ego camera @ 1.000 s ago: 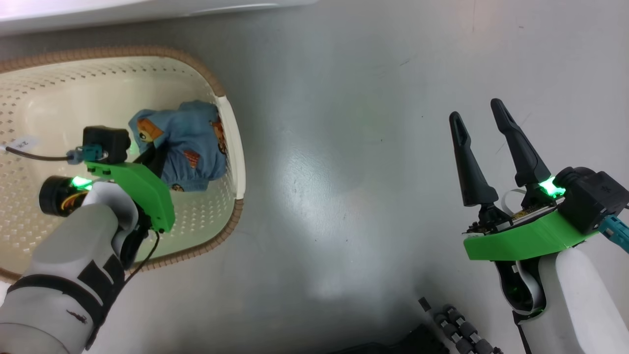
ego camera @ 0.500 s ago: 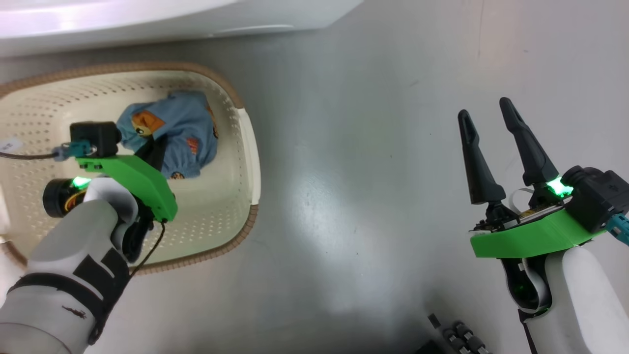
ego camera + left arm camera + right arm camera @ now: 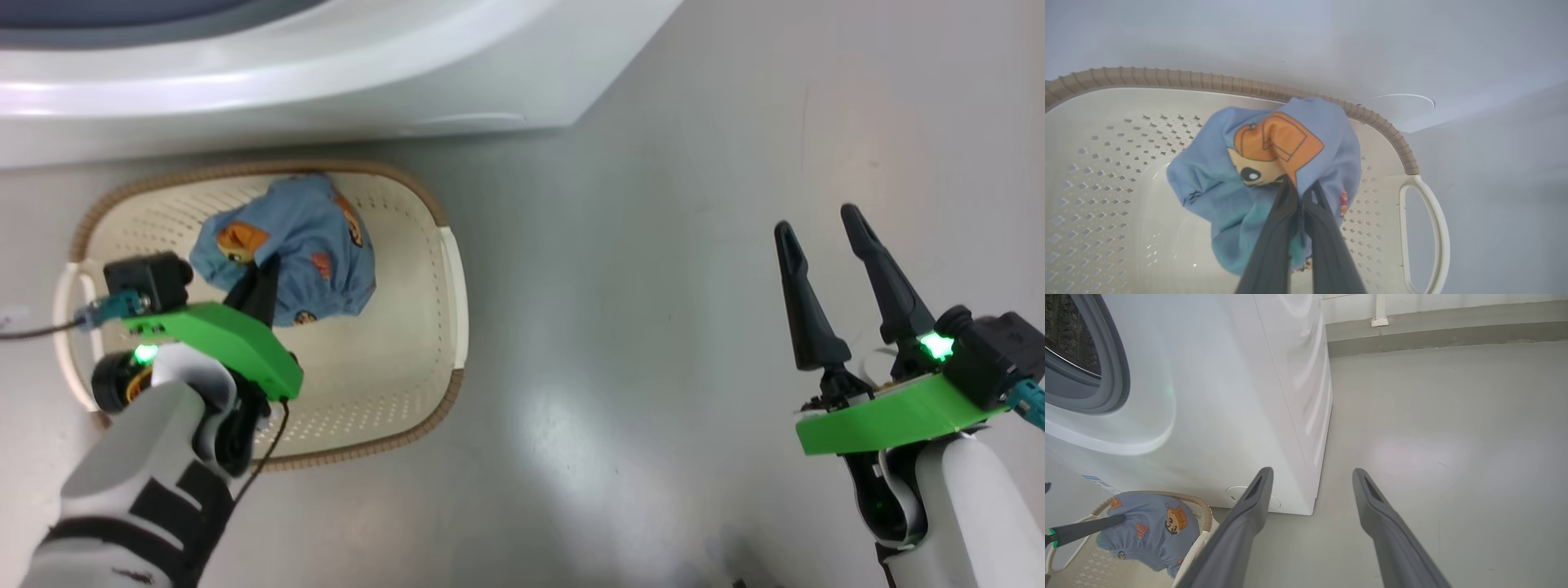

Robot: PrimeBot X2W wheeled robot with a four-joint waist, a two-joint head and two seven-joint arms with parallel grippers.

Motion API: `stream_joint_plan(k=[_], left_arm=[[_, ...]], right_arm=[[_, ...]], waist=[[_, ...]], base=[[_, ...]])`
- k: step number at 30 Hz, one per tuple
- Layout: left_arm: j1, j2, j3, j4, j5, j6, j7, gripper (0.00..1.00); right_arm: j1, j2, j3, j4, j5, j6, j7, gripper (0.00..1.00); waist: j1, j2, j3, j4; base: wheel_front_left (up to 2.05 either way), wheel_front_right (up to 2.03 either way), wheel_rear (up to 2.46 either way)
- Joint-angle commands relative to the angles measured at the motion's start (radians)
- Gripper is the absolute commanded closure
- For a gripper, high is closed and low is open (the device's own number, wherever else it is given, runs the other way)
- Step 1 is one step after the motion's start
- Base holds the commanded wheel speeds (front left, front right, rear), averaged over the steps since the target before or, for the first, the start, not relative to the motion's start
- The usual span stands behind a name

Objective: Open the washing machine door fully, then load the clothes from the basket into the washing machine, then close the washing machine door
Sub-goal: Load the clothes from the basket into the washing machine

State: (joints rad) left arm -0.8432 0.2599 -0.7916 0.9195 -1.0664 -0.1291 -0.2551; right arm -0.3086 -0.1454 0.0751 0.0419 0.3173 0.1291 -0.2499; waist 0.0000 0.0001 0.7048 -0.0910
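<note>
My left gripper (image 3: pixel 260 276) is shut on the clothes (image 3: pixel 314 237), a blue garment with orange bear prints. The garment hangs bunched from the gripper over the far part of the cream basket (image 3: pixel 454 269). In the left wrist view the gripper (image 3: pixel 1302 188) pinches the cloth (image 3: pixel 1216 183) above the perforated basket floor, near the brown rim (image 3: pixel 1208 81). My right gripper (image 3: pixel 816 222) stands open over bare floor, well right of the basket. The white washing machine (image 3: pixel 326 90) stands just beyond the basket. Its grey gasket (image 3: pixel 1114 375) and its drum (image 3: pixel 1069 335) show. The washing machine door is out of view.
The machine's right front corner (image 3: pixel 1310 506) meets the grey floor (image 3: pixel 653 286), which runs open to the right. A round service flap (image 3: pixel 1400 102) sits low on the machine front behind the basket. A wall skirting (image 3: pixel 1433 330) runs along the far side.
The head camera has risen, so more of the washing machine shows. My left gripper has lifted the garment from the basket's right side toward its far rim. The right gripper stays open.
</note>
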Motion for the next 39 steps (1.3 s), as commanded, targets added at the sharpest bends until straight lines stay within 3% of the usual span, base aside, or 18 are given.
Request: stream_joint_plan(k=[1,14,39], left_arm=[[0.046,0.025,0.054,-0.026,0.028,-0.002,-0.007,1.0],[0.269,-0.004,0.314,-0.189,0.198,-0.002,-0.007,1.0],[0.594,-0.022,0.629,-0.589,0.439,-0.002,-0.007,1.0]], right_arm=[[0.048,-0.009,0.013,-0.014,-0.002,0.002,-0.012,0.0],[0.151,-0.029,0.01,0.023,0.013,0.002,-0.012,0.0],[0.354,-0.056,-0.036,0.031,0.033,0.002,-0.012,0.0]], waist=[[0.0,-0.0001,-0.069,0.025],[0.0,-0.0001,-0.277,0.049],[0.0,-0.0001,-0.518,0.076]], base=[[0.0,0.0,0.0],[0.0,0.0,0.0],[0.0,0.0,0.0]])
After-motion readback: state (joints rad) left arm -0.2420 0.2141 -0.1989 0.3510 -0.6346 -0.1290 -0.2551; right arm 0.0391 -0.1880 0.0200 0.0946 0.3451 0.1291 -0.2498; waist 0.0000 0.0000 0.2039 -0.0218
